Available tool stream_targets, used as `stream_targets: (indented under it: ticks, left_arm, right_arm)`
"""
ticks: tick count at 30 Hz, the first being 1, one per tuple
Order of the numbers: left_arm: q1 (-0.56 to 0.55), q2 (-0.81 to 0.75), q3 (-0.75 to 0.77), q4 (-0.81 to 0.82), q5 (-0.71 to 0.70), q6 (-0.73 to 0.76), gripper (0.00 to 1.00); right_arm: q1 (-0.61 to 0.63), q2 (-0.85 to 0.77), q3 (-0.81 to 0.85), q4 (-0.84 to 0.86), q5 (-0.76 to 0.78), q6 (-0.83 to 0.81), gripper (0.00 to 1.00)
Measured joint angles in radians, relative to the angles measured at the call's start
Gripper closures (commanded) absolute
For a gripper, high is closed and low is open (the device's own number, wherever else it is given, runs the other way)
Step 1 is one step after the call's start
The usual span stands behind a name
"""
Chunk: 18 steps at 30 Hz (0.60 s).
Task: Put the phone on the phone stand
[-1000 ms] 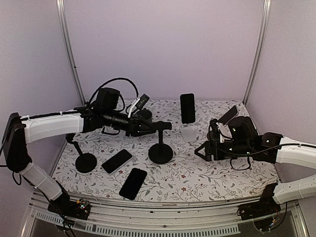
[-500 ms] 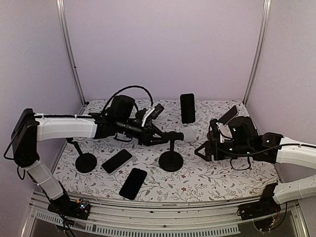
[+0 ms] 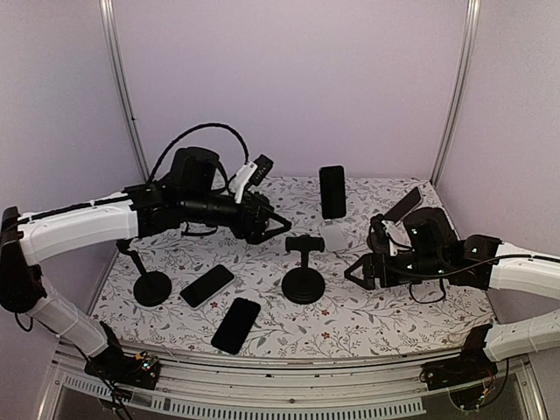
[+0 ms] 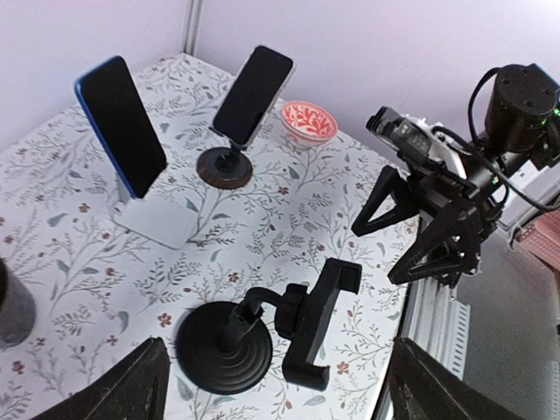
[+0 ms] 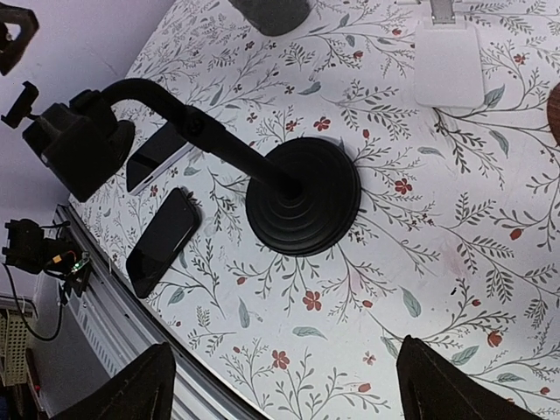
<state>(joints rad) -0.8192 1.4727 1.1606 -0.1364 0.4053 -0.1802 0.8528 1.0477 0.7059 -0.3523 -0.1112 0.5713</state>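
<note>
1. Left gripper (image 3: pixel 273 229) hangs above the white cloth with little flowers (image 3: pixel 367 324). Its two fingers are wide apart and hold nothing.
2. Four stands and four phones are on the cloth.
3. At the far left is a black stand with a round foot (image 3: pixel 151 287). It is empty.
4. Next come two flat black phones lying on the cloth, on no stand. The first flat phone (image 3: pixel 207 285) is near that left stand. The second flat phone (image 3: pixel 235 325) is closer to the front edge. No gripper touches them.
5. In the middle is a black stand with a clamp on top (image 3: pixel 304 284). It is empty too. The left gripper is near its top but apart from it.
6. Behind it, a white stand (image 3: pixel 333 236) holds a black phone with a blue edge (image 3: pixel 332 192) upright.
7. At the back right, a dark round stand (image 4: pixel 223 166) holds the fourth phone (image 4: pixel 254 83), tilted. A small red bowl (image 4: pixel 308 121) sits just beside it.
8. Right gripper (image 3: pixel 359 269) is low on the right, facing the middle stand. Its fingers are wide apart and empty.
</note>
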Motion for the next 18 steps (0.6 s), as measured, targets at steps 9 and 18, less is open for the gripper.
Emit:
stream_targets:
  ticks: [9,18]
  left_arm:
    - [-0.141,-0.253,-0.074,-0.275,-0.370,-0.198,0.08]
    - [-0.389,-0.252,-0.249,-0.562,-0.505,-0.531,0.01]
  right_arm:
    - [0.000,0.002,0.000,-0.007,0.028,-0.047,0.06]
    - [0.000,0.001,0.000,-0.007,0.053,-0.059,0.05]
